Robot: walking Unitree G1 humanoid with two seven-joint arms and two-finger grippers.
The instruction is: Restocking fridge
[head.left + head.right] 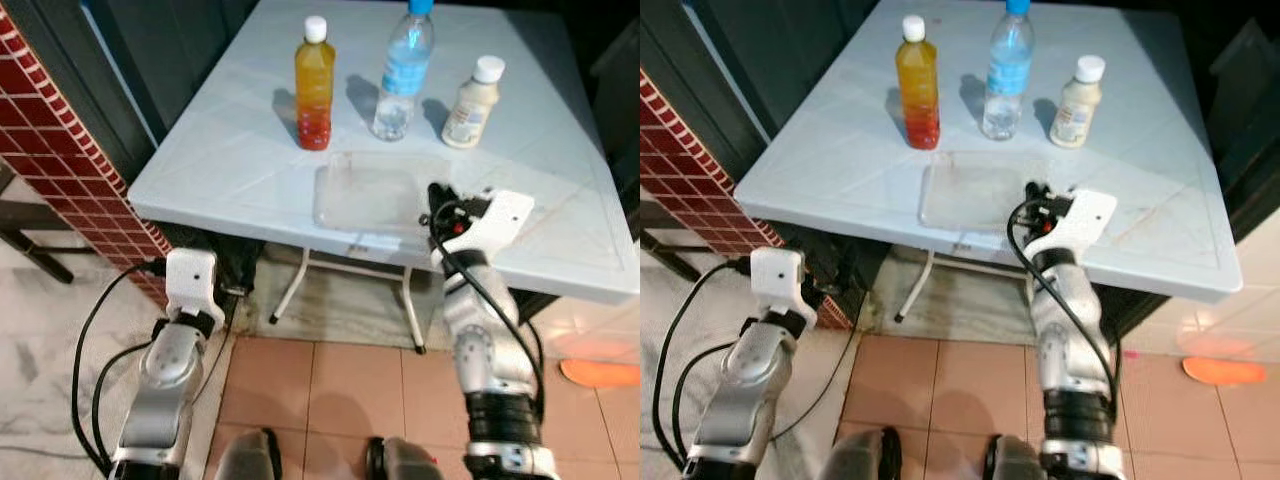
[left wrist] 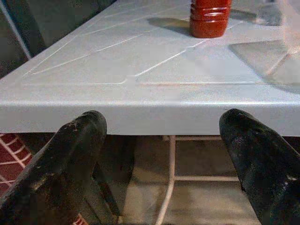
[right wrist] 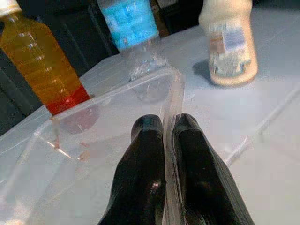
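Three bottles stand on the pale blue table (image 1: 225, 150): an orange juice bottle (image 1: 314, 85), a clear water bottle (image 1: 404, 75) and a cream-coloured bottle (image 1: 473, 103). In front of them lies an empty clear plastic tray (image 1: 365, 195). My right gripper (image 3: 168, 124) is shut on the tray's right wall (image 3: 171, 93), one finger inside and one outside. My left gripper (image 2: 164, 154) is open, held at about table height in front of the table's front left edge (image 2: 140, 115), with nothing between its fingers.
A red brick pillar (image 1: 60, 130) rises at the left, close to my left arm. White table legs (image 1: 295, 285) stand under the table. An orange object (image 1: 600, 372) lies on the tiled floor at the right.
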